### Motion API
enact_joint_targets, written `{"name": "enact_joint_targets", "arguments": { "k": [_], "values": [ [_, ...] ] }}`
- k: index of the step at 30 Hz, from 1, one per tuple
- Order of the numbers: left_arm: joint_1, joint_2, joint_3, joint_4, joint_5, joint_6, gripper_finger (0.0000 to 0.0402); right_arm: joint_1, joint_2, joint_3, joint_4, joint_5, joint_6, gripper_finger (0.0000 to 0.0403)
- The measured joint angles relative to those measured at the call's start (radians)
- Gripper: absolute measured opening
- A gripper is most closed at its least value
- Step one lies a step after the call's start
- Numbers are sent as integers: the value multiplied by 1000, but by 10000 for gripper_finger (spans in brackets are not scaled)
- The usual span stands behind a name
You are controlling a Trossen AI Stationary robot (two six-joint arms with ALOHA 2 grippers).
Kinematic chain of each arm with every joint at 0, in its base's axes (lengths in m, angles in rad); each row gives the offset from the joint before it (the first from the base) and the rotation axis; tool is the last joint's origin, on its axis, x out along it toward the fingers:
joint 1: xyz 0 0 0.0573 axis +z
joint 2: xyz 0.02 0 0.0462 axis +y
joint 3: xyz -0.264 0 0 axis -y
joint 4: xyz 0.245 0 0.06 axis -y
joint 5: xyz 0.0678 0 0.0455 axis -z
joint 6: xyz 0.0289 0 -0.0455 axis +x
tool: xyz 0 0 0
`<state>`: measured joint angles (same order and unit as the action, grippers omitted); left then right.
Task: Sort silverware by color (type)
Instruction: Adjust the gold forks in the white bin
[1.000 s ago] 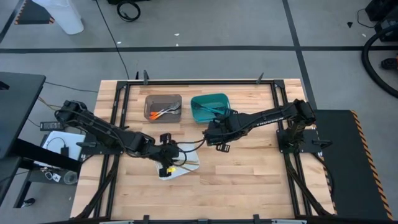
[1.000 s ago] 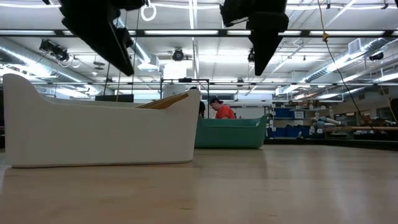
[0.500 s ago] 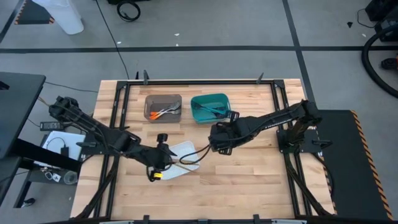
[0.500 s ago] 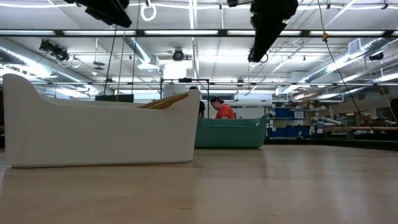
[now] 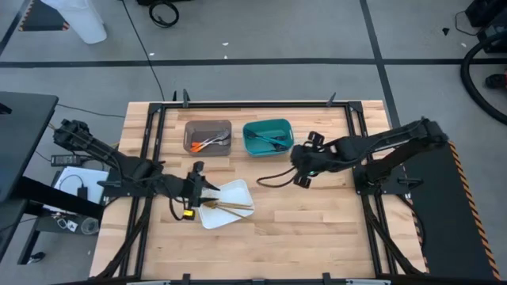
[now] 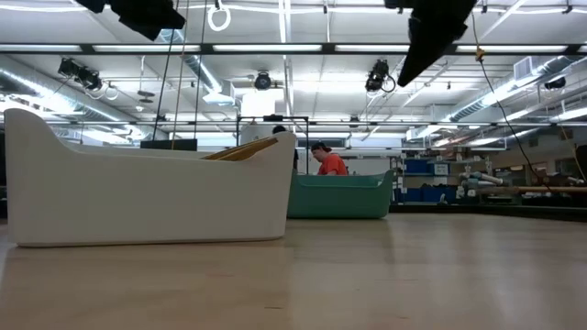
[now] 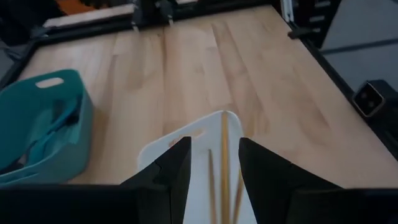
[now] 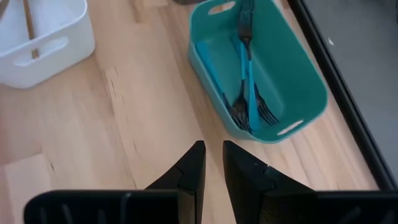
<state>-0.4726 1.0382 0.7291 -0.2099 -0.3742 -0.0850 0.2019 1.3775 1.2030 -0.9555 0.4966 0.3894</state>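
The gold silverware (image 5: 230, 207) lies in the white tray (image 5: 241, 190), with slim handles (image 7: 224, 155) along its floor and one tip (image 6: 243, 149) over the rim. Teal-blue forks (image 8: 249, 93) lie in the teal bin (image 5: 268, 136). Orange-handled pieces (image 5: 204, 144) lie in the grey bin (image 5: 207, 127). My left gripper (image 5: 203, 188) (image 7: 211, 155) hovers open and empty at the tray's left end. My right gripper (image 5: 298, 163) (image 8: 211, 149) hangs narrowly open and empty over bare wood, right of the tray and near the teal bin.
The two bins stand side by side toward the table's far edge. A black frame (image 5: 238, 104) rims the table. Bare wood (image 5: 317, 222) spreads across the near right part. A cable loop (image 5: 273, 178) hangs below the right arm. A person in orange (image 6: 327, 163) is far behind.
My left gripper has risen over the white tray's left end, uncovering the gold pieces. My right gripper has pulled away toward the right edge and lifted. In the low view both arms have climbed nearly out of the picture.
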Motion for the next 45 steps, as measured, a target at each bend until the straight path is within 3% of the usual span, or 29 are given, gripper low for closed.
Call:
{"name": "enact_joint_targets", "arguments": {
  "k": [17, 29, 45],
  "values": [
    [45, -214, -191, 182, -3, 51, 142, -44, -416, -358, 284, -27, -60, 66],
    [94, -391, -377, 368, -6, 67, 142, -82, -677, -521, 456, -108, -155, 66],
    [187, -603, -517, 443, -25, 61, 142, -194, -972, -680, 577, -203, -251, 66]
  ]
}}
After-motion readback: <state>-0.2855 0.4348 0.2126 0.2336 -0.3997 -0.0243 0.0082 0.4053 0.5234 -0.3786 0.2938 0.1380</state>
